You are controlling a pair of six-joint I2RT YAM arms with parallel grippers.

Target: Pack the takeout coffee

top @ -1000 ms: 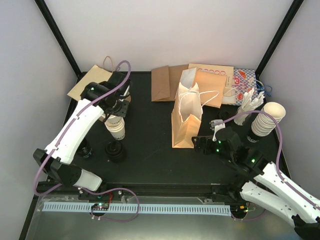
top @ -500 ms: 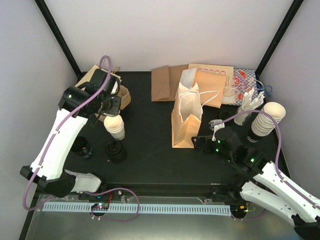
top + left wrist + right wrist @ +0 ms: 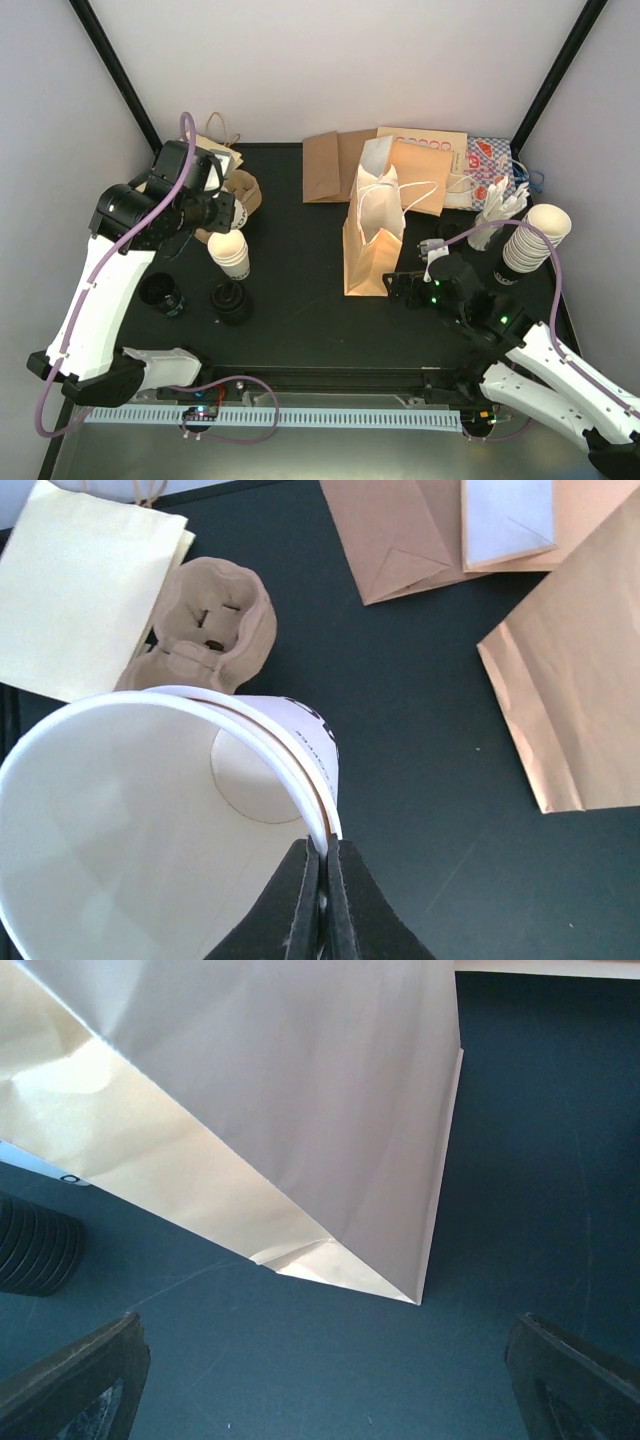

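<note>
Black counter, pale walls. Well left of the standing paper bag sit a stack of black lids and another black item. Also left, the left gripper jaws clamp a lidless cup by its rim. Right gripper jaws gape beside the bag's base.

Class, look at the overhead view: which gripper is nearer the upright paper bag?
Right. The right gripper is open just right of the upright paper bag, at its base. The left gripper is well off to the bag's left, pinching the rim of a lidless cup.
</note>
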